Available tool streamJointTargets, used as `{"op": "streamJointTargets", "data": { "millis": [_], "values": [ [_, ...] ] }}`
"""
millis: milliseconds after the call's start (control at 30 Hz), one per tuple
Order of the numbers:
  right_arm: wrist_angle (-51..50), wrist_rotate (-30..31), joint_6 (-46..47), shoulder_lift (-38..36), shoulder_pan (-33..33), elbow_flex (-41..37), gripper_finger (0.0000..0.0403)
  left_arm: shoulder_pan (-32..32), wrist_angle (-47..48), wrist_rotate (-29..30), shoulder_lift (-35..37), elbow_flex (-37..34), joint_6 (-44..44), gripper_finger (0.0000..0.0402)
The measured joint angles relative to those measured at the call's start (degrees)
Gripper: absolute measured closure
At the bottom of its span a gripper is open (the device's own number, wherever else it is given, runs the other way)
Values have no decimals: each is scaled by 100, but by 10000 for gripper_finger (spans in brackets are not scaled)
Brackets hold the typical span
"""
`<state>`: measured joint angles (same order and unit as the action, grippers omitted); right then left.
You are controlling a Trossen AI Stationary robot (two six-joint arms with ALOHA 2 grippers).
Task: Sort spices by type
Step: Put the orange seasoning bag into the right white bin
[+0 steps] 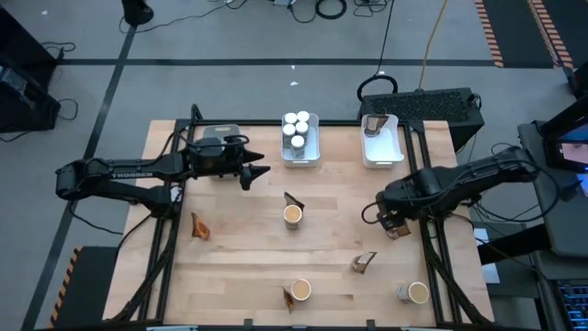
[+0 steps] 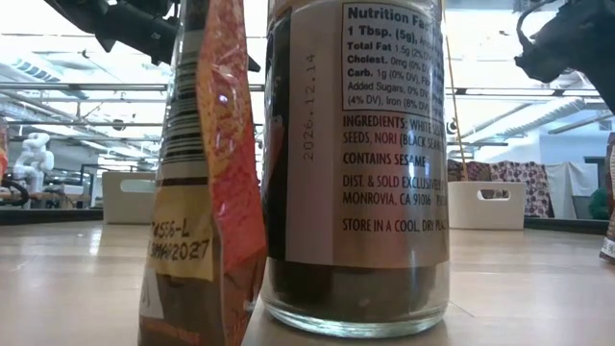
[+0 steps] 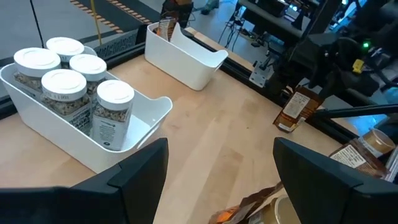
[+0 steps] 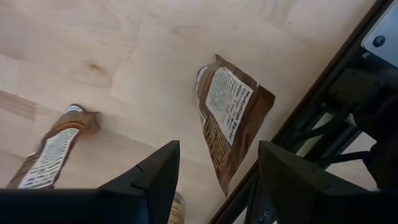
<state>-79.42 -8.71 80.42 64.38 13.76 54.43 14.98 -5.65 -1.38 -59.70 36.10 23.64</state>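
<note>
High view: we see the wooden bench (image 1: 239, 267) from above, with three trays along its far edge. The middle white tray (image 1: 300, 152) holds five white-capped jars (image 1: 295, 126), standing upright and packed close together. The right white tray (image 1: 383, 150) holds one dark brown pouch (image 1: 371, 124) at its far end. The grey tray (image 1: 219, 133) on the left lies mostly under the left arm.

The left gripper (image 1: 260, 172) hovers over the bench just left of the jar tray; its fingers (image 3: 140, 171) stand apart with nothing between them. From the left wrist view we look past them at the jars in their tray.

The right gripper (image 1: 397, 227) sits low near the bench's right edge. Its fingers (image 4: 155, 171) are spread, and they grip nothing. A brown pouch (image 4: 231, 118) lies flat on the wood just beyond them, label up, beside the metal frame at the bench's edge. Another pouch (image 4: 55, 149) lies further off.

Loose spices are scattered over the bench: a tan-topped tub (image 1: 292, 215) near the middle with a pouch (image 1: 293, 199) touching it, a pouch (image 1: 199, 226) toward the left, a pouch (image 1: 364, 264) right of centre, a tub (image 1: 300, 290) with a pouch (image 1: 288, 299) beside it at the near edge, and a tub (image 1: 414, 293) standing upright at the near right.

In the low view, a pouch (image 2: 207, 192) and a tub (image 2: 360, 163) stand against the lens, touching.
</note>
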Motion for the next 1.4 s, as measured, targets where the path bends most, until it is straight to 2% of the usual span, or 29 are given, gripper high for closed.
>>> {"op": "streamJointTargets", "data": {
  "millis": [267, 633, 933, 1133, 1400],
  "values": [
    [57, 111, 140, 264, 196, -40, 203, 0, 7, -98, 2, 0, 0, 110],
    [1932, 30, 591, 247, 286, -1329, 233, 0, 13, -165, 2, 0, -7, 110],
    [2352, 134, 837, 247, 286, -1797, 252, 0, 20, -203, 2, 0, -7, 110],
    [2396, 122, 833, 247, 286, -1801, 287, 0, 22, -265, 2, 0, -20, 110],
    [2619, 85, 780, 247, 286, -1803, 366, 0, 21, -265, 2, 0, -44, 110]
  ]
}}
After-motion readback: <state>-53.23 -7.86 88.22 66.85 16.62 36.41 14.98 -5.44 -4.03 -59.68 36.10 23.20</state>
